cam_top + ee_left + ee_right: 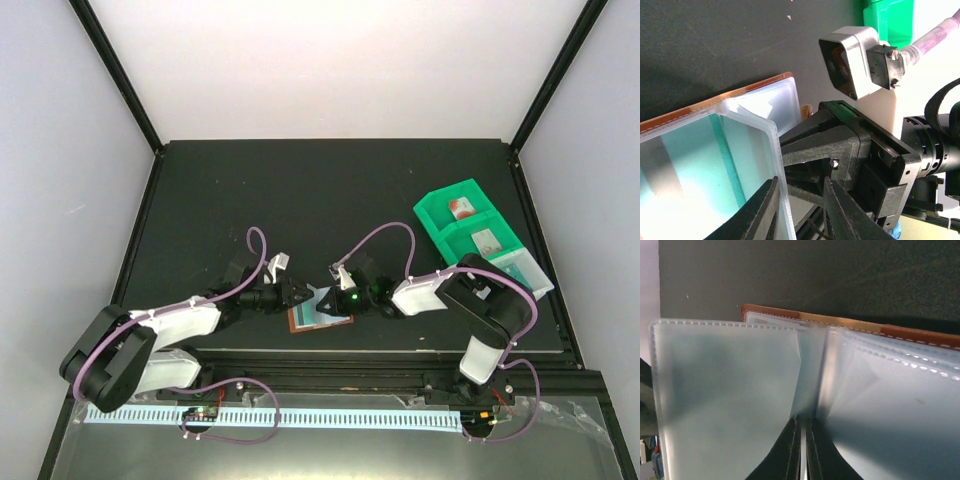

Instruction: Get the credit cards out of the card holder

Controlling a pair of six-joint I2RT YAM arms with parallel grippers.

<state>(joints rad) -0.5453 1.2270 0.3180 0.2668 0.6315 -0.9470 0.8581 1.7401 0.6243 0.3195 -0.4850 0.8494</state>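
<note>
Card holder (322, 318) lay open on the black table (300, 190), near edge, roughly centre, brown leather down and the pale clear pockets facing up. It sat between the two grippers.

Left gripper (297, 293) was at the holder's left side. In the left wrist view its fingers (767, 210) straddled the edge of a raised clear pocket leaf. Jaws were narrow but not clamped: one finger was right beside the leaf edge, and the other stood apart from it with a gap showing.

Right gripper (343, 296) was at the holder's right side, low over it. In the right wrist view its fingers (790, 455) were almost together, pinching a thin pale pocket leaf at the fold and lifting it off the rest. Leaves fanned out to either side, with the brown edge of the holder behind them on the far side.

Could not tell whether any pocket held a card; the leaves looked blurred and cloudy.

Green tray (440, 215) sat at the right of the table, well apart from the holder. A white card with a red mark (462, 208) lay in its far compartment and a greyish card (485, 240) in the middle one. The near compartment looked pale, contents unclear.
</note>
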